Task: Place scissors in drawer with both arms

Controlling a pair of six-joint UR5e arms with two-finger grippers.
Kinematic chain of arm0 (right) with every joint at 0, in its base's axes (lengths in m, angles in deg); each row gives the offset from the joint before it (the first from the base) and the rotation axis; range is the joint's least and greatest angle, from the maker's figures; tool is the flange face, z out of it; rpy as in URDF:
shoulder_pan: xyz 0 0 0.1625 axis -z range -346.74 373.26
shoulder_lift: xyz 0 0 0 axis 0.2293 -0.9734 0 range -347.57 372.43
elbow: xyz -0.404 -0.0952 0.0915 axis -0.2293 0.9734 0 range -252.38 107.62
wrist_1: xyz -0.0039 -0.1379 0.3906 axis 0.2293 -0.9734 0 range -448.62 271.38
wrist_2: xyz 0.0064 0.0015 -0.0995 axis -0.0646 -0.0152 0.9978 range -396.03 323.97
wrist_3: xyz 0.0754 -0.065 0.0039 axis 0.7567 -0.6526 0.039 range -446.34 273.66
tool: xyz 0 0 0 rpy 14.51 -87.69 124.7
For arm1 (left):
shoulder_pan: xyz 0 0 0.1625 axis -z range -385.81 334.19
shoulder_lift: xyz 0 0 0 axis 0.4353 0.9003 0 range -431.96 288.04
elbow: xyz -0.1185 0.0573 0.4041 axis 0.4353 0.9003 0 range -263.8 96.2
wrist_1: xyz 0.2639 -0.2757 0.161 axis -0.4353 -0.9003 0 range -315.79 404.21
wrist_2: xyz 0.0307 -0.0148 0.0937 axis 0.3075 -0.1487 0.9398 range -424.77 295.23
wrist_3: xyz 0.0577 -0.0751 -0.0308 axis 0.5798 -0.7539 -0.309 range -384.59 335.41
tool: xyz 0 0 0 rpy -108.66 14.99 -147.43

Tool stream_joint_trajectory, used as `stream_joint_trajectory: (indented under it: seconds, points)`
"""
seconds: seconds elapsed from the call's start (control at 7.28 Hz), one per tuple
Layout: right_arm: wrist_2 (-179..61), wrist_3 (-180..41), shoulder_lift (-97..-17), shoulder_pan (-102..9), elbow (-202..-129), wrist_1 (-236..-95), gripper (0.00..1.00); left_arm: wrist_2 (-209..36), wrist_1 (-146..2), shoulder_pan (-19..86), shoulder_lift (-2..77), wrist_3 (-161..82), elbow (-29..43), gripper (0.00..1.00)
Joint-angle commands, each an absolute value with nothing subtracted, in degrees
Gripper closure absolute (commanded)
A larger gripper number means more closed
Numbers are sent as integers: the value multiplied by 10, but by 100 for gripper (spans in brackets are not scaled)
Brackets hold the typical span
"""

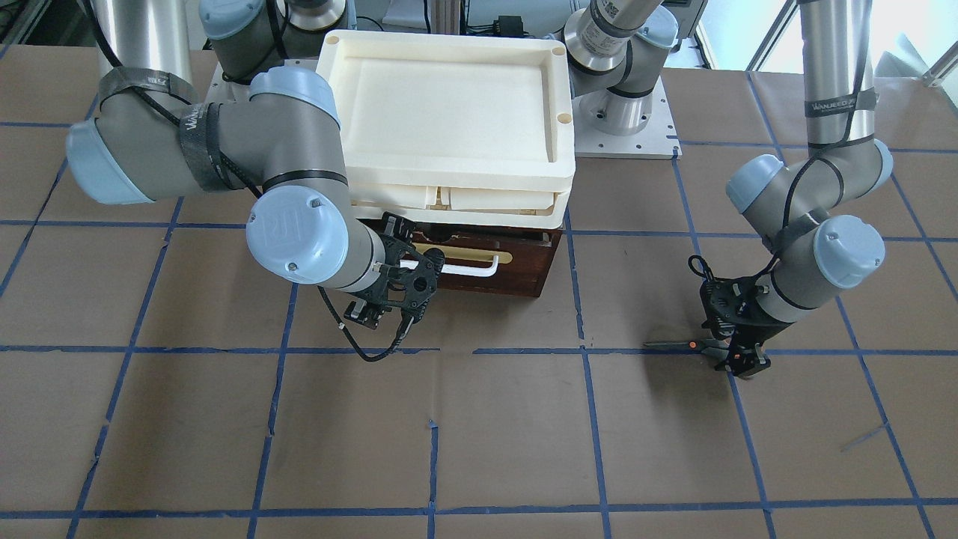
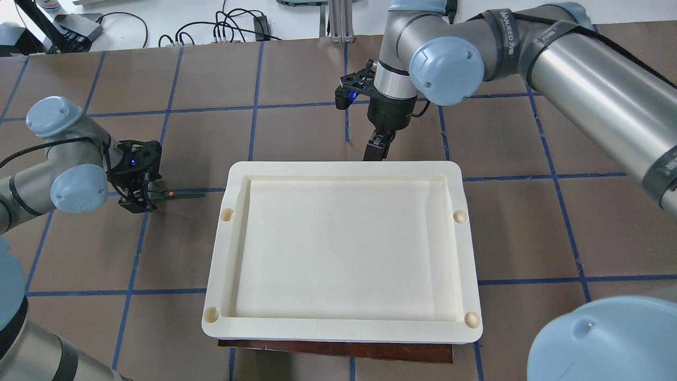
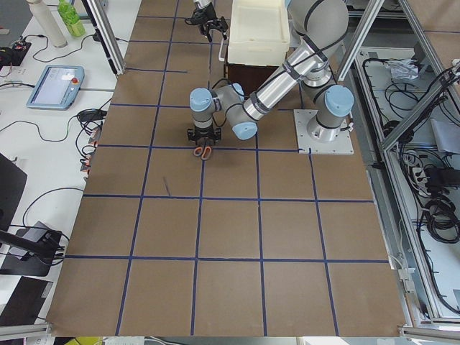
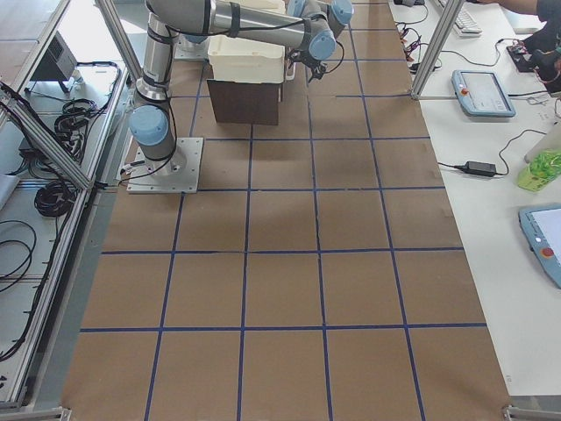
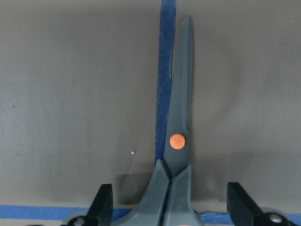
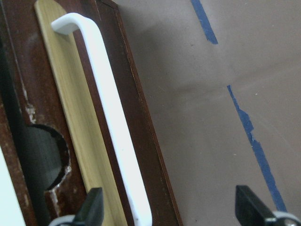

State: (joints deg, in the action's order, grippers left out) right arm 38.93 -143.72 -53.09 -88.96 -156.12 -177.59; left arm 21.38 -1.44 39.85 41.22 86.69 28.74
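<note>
Left fingers spread wide, straddling the scissors, whose blades run straight ahead, away from them. Right fingers, wide too, face the handle of the drawer.

Bright, even overhead light; shadows faint, soft. The cream tray shows clearly. Left wrist view dimmer, scissors slightly soft.
</note>
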Motion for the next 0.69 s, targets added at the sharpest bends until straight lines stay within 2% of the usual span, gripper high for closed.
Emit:
stream_joint_trajectory:
  seconds: [0.0,0.14,0.41,0.55]
  points:
    - [391,-1438,-531,-891,-1569,-1777,0,215,-14,398,413,870,288,36]
    - [391,-1438,-531,-895,-1573,-1781,0,215,-14,398,413,870,288,36]
    - [393,-1437,-530,-898,-1583,-1798,0,215,-13,398,414,871,288,58]
    - [393,-1437,-530,-898,-1586,-1799,0,215,-13,398,414,872,287,72]
